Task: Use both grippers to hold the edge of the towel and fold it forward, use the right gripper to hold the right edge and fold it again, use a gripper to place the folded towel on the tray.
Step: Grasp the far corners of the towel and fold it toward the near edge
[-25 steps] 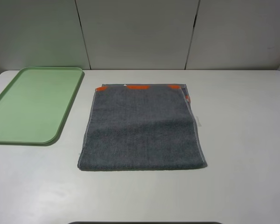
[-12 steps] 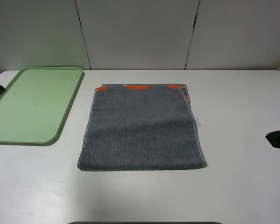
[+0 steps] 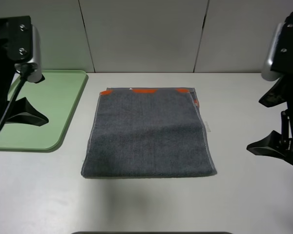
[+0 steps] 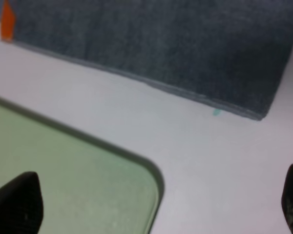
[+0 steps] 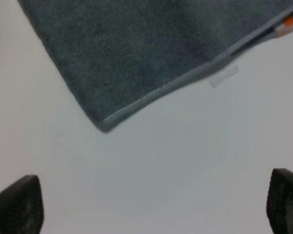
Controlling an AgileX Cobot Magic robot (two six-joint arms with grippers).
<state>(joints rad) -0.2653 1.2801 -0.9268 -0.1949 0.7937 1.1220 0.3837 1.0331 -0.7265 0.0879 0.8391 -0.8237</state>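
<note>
Tray (image 3: 53,102) sits at the desk's (image 3: 244,195) far-left corner. The left gripper (image 4: 154,202) hangs over the tray's near right corner, jaws wide, nothing held. Towel (image 3: 149,131) lies flat mid-desk, orange stripe on its far edge, just beside the tray but not touching. Right gripper (image 3: 254,124) is near the desk's right edge, jaws wide, empty, clear of the towel.

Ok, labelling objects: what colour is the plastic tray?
The rectangular tray is pale green; clearest in exterior high.
</note>
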